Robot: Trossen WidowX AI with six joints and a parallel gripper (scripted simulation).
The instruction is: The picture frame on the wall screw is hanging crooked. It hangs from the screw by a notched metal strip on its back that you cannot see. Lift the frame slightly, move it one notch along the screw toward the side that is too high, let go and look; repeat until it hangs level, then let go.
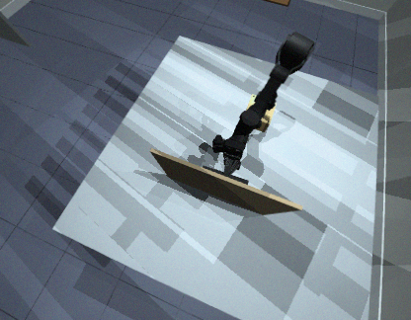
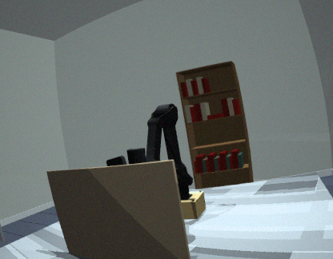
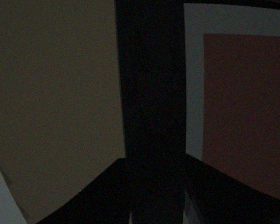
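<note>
The picture frame [image 1: 243,181] [image 3: 153,75] has a black border, a pale mat and a dark red picture. In the top view it is a thin dark strip against the near side of the upright tan panel [image 1: 205,184] [image 2: 114,208] [image 3: 56,90], facing the arm. My gripper [image 1: 231,172] [image 3: 153,165] is shut on the frame's border, one finger on each side of the black bar. In the wrist view the bar runs nearly upright. The screw and the notched strip are hidden, and the panel hides the frame in the exterior view. I cannot tell how level the frame is.
The arm [image 1: 250,119] [image 2: 154,140] reaches from its tan base block [image 1: 267,120] [image 2: 199,205] to the panel. The panel stands on a pale, shadow-streaked surface [image 1: 190,277]. A bookshelf [image 2: 218,132] stands against the wall, beyond the arm.
</note>
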